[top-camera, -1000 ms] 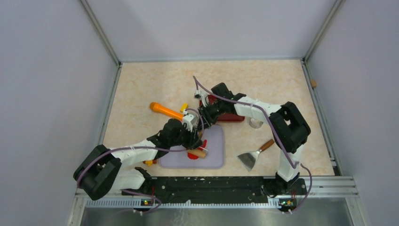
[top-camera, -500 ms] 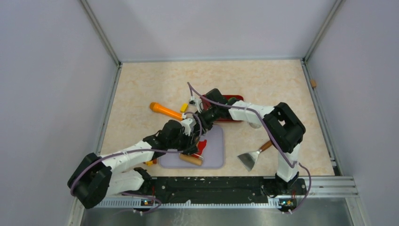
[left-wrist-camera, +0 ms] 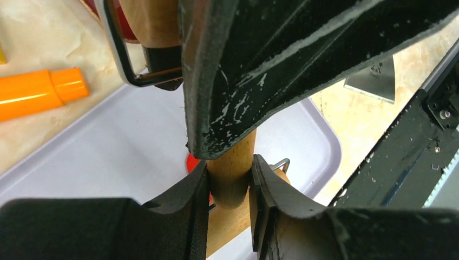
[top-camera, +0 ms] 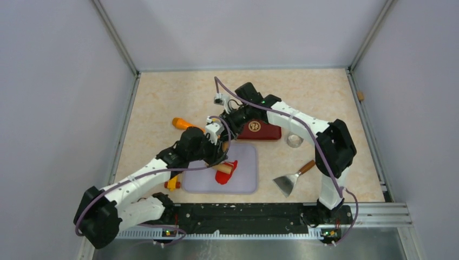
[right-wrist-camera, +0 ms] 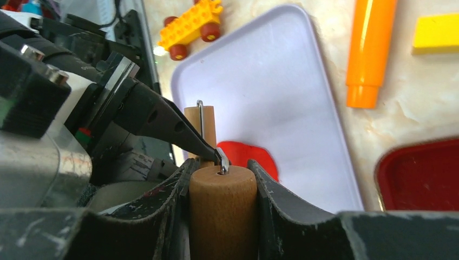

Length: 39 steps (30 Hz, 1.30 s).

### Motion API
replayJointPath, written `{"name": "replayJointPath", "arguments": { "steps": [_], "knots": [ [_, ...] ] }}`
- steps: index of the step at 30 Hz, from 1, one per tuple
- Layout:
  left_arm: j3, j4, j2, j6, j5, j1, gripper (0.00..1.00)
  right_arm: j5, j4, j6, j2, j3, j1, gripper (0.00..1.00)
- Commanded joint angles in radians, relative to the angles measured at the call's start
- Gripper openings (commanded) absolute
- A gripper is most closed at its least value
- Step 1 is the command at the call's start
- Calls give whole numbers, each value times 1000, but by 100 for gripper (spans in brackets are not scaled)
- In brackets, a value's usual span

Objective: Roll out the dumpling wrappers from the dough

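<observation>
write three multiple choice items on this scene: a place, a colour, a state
1. Where is the flattened red dough? A) on the lilac plastic board B) in a bowl C) on bare table
2. What colour is the thick plastic tube beside the board? A) green B) orange C) blue
3. The left jaws are: A) wide open B) out of view C) shut on the wooden roller
Answers: 1 A, lilac surrounds it; 2 B, plainly orange; 3 C, they pinch the wood.
</observation>
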State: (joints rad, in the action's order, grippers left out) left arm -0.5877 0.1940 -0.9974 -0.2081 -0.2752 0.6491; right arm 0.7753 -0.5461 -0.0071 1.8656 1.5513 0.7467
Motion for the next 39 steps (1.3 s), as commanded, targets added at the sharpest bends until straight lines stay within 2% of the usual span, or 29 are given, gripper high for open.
{"name": "replayJointPath", "arguments": {
  "steps": [1, 4, 10, 13, 19, 28, 32, 39],
  "knots": [
    [-49, -222, -117, -45, -29, 0, 0, -75, -82, -100, 19, -14, -55, 0],
    [-47, -288, -211, -110, -48, 0, 0, -78, -96, -142, 43, -27, -71, 0],
    [22, -335, -351, -154, 51, -5, 0, -116, -22, -185, 96, -130, -73, 0],
    [93, -350, -372, -207, 81, -29, 0, -141, 42, -165, 126, -202, -70, 0],
    [155, -289, -362, -258, 55, -88, 0, -160, 111, -123, 162, -285, -53, 0],
    [206, -277, -316, -297, 70, -94, 0, -148, 162, -70, 146, -344, 13, 0],
    [185, -246, -285, -263, 45, -95, 0, -139, 172, -45, 131, -344, 22, 0],
    [49, -212, -224, -154, -29, -91, 0, -120, 38, -48, 32, -201, -25, 0]
  ]
}}
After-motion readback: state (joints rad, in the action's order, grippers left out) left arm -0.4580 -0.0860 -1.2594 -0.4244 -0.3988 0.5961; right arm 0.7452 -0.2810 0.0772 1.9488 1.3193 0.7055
